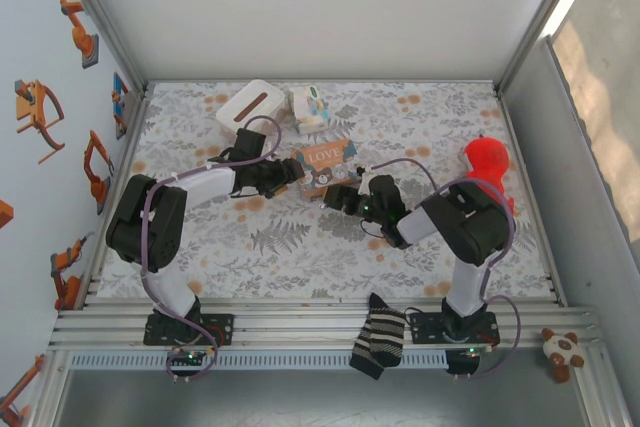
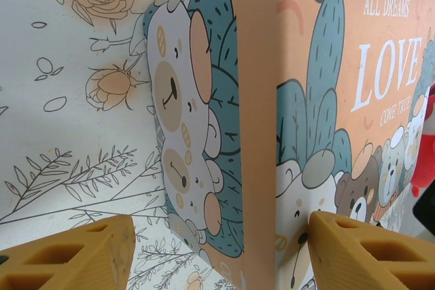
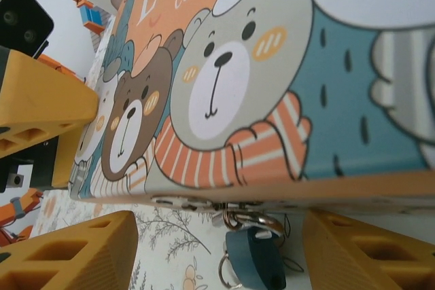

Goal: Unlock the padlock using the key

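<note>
Right claw (image 3: pixel 221 236) spread either side of padlock (image 3: pixel 255 267), floral tabletop (image 1: pixel 300 247), pale back wall (image 1: pixel 300 7)

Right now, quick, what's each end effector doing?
Left end effector: open, straddling the box corner.
Right end effector: open around the padlock, not touching it.

top: overhead, looking down, far | wrists: close, facing box (image 1: pixel 325 165) from opposite sides
</note>
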Motion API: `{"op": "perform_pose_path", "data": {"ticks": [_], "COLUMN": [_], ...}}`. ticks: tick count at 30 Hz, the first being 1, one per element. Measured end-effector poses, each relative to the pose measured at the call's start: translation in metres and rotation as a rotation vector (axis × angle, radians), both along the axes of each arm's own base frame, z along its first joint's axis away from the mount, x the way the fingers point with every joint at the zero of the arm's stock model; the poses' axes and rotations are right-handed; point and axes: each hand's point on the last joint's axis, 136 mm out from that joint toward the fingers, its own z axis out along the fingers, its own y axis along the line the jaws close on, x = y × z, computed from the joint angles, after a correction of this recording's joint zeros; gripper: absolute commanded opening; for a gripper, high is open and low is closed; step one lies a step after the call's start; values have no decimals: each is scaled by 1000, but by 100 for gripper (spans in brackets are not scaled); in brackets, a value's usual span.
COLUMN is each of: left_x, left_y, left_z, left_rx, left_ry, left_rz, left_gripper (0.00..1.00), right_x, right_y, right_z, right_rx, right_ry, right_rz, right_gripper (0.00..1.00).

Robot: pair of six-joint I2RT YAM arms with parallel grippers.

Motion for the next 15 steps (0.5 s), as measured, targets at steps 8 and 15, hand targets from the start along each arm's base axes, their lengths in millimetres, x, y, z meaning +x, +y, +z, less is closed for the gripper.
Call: {"op": "perform_pose_path", "data": {"ticks": [8, 15], "left_x": [0, 0], "left_y": [2, 2], "left_z": [0, 0], "left_rx": [7, 9], "left_ry": [-1, -1], "left_rz": [5, 6], "left_gripper": [66, 67], "right_x": [6, 4], "right_y": [7, 12], "right_z": [1, 1], "right_rx": [57, 86], "right_ry": [-38, -46], "right_rz": [7, 32], "right_gripper": [56, 51]}}
